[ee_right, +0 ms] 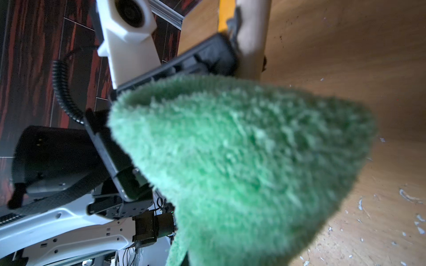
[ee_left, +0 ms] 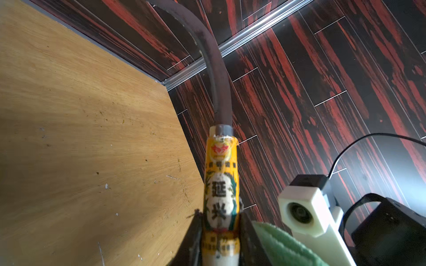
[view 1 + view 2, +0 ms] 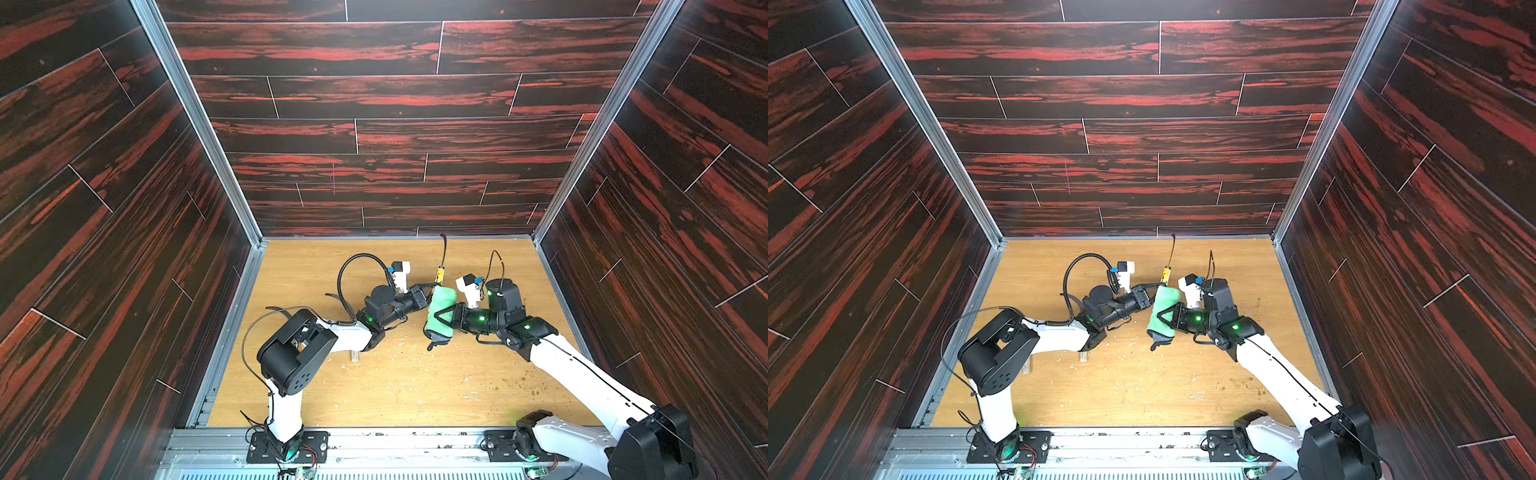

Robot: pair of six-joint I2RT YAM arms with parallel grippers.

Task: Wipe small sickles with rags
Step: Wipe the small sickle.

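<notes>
Wood-grain tabletop, littered.
Pale chips mid-table, yellowish specks on the right; two pale handle ends on the left, probably sickles, mostly hidden.

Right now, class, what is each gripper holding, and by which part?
The left gripper holds a small sickle by its labelled wooden handle. The right gripper clamps the green rag about its middle.
</notes>
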